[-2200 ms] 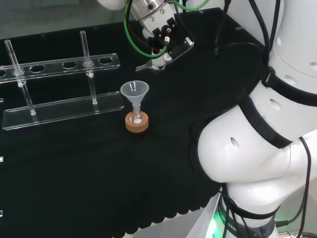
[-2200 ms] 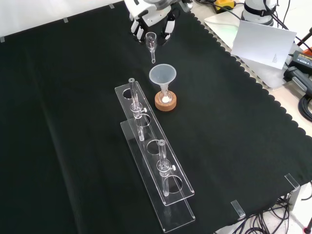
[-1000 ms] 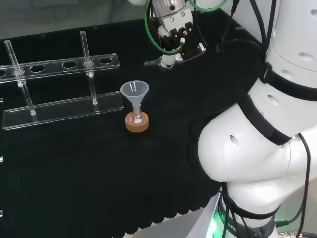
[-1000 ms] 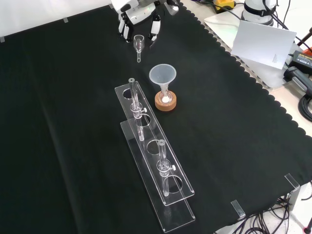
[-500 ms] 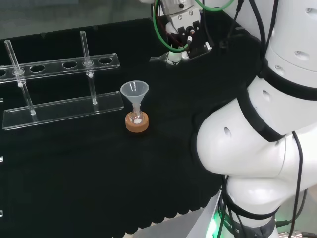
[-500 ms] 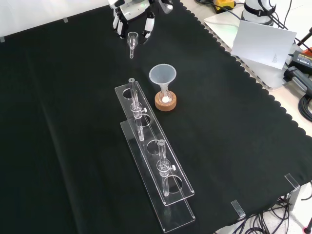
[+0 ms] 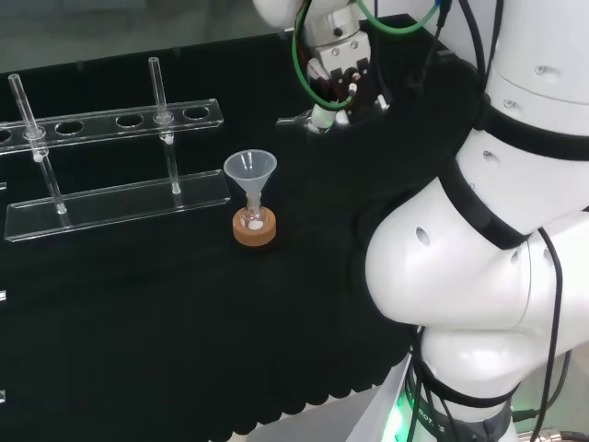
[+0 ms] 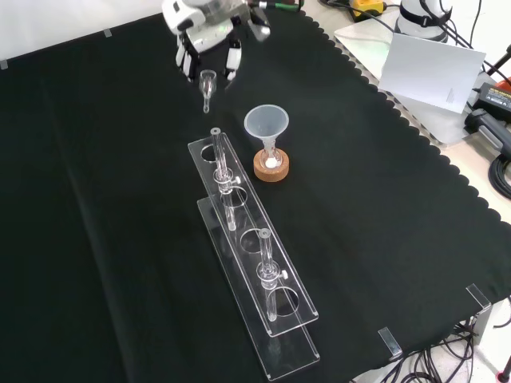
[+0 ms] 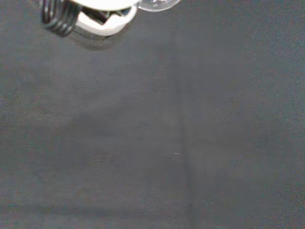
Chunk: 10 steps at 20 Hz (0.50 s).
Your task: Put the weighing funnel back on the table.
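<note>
In the front view, my hand [image 8: 206, 32] hangs at the top, fingers curled round the weighing funnel [image 8: 207, 86], a small clear scoop with its stem pointing down, above the cloth and left of the big funnel [image 8: 266, 125]. The head view has the hand [image 7: 339, 74] beyond the big funnel [image 7: 250, 170], with the clear piece [image 7: 296, 120] sticking out to its left. A white part of the hand [image 9: 95, 16] and a clear glass edge [image 9: 157, 5] show in the wrist view over bare black cloth.
The big funnel stands in a small flask on a cork ring [image 8: 271, 166]. A clear acrylic rack [image 8: 251, 267] with two glass tubes runs toward the front edge in the front view. The arm's white links [image 7: 479, 239] stand at the head view's right.
The hand has carried the weighing funnel leftward and slightly lower in the front view, away from above the big funnel. In the head view it moved right and farther off.
</note>
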Available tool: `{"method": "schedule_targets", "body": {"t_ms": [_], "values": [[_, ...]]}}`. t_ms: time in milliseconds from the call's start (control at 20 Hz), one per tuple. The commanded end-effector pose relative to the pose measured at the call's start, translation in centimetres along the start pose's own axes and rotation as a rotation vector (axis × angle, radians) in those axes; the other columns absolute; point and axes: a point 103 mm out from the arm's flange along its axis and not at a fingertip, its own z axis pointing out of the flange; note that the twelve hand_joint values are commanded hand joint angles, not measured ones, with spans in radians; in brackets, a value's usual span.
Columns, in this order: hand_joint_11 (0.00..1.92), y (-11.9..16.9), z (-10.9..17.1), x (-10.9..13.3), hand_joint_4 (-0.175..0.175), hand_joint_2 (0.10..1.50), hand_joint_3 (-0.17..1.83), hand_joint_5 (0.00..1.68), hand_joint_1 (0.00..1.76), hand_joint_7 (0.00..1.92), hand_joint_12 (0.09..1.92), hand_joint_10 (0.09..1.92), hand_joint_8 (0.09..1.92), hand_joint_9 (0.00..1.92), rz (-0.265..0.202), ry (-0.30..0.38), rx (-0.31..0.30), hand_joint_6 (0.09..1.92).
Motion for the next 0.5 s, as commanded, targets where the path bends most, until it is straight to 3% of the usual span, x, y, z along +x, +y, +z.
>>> {"method": "schedule_targets", "body": {"t_ms": [50,500], "values": [[1.07,4.0,3.2,1.7,0.175,0.73,0.5,1.29,1.12,0.83,0.87,0.09,0.67,1.32,-0.042,0.003,-0.012,0.57],[1.08,6.0,5.6,2.5,0.175,0.73,0.5,1.29,1.12,0.83,0.87,0.09,0.67,1.32,-0.051,0.014,0.0,0.57]]}}
